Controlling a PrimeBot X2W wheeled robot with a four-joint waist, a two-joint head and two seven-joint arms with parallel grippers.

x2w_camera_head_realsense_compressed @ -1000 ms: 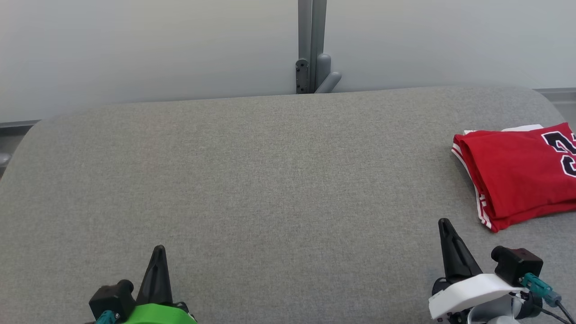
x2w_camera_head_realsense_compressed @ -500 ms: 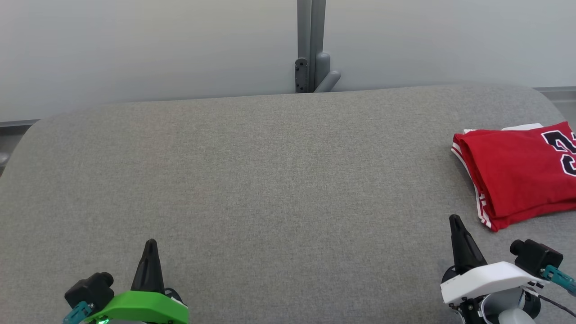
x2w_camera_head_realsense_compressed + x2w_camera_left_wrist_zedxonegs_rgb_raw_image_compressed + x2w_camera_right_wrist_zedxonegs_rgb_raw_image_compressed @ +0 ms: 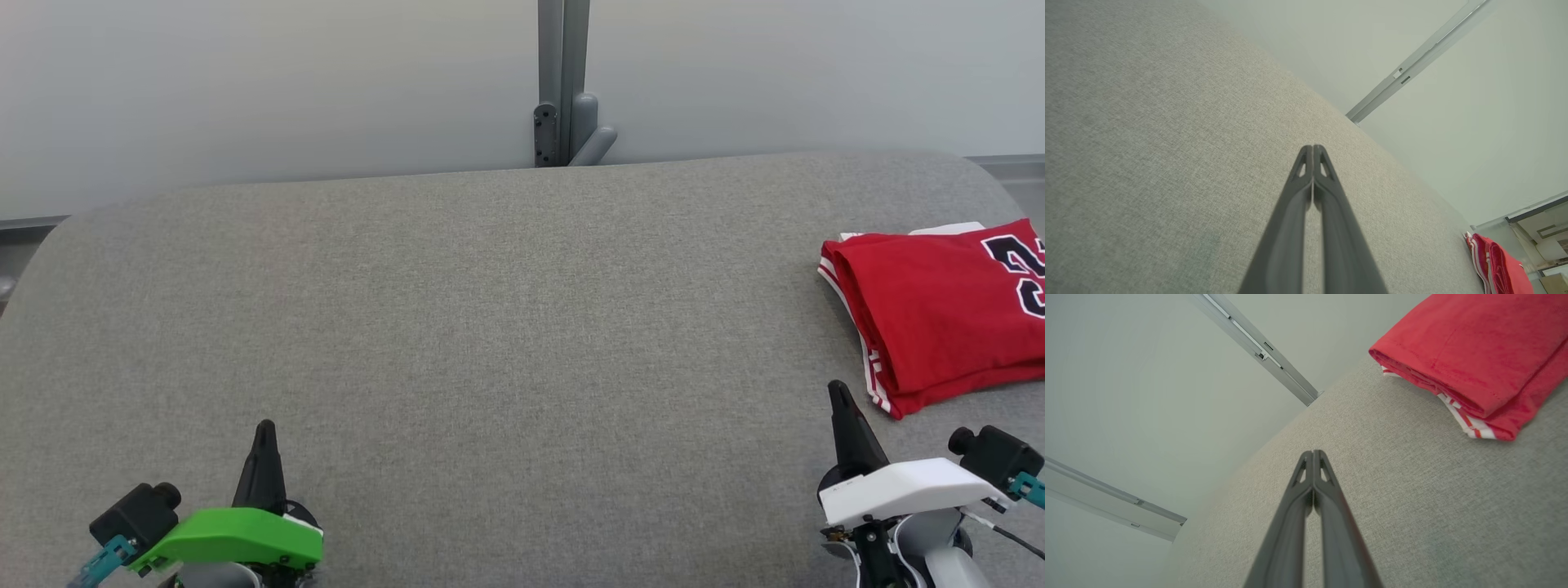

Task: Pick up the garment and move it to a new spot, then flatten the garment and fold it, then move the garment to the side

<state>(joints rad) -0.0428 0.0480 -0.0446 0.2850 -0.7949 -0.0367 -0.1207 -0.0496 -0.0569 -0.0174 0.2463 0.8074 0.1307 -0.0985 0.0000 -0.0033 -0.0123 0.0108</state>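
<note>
The garment (image 3: 939, 314) is a red jersey with white-striped trim and a dark number, lying folded at the right edge of the grey table (image 3: 490, 327). It also shows in the right wrist view (image 3: 1478, 355) and small in the left wrist view (image 3: 1498, 265). My right gripper (image 3: 836, 390) is shut and empty, low at the right, just short of the garment's near corner. Far off at the lower left, my left gripper (image 3: 264, 428) is shut and holds nothing. Both pairs of fingers press together in the wrist views (image 3: 1313, 148) (image 3: 1313, 452).
A pale wall runs behind the table, with a grey vertical post (image 3: 563, 82) at its middle. The table's far corners are rounded. Its fabric top stretches bare between the two grippers.
Both arms have drawn apart: the left gripper moved left, the right gripper moved right and slightly farther up the view. The garment lies as before.
</note>
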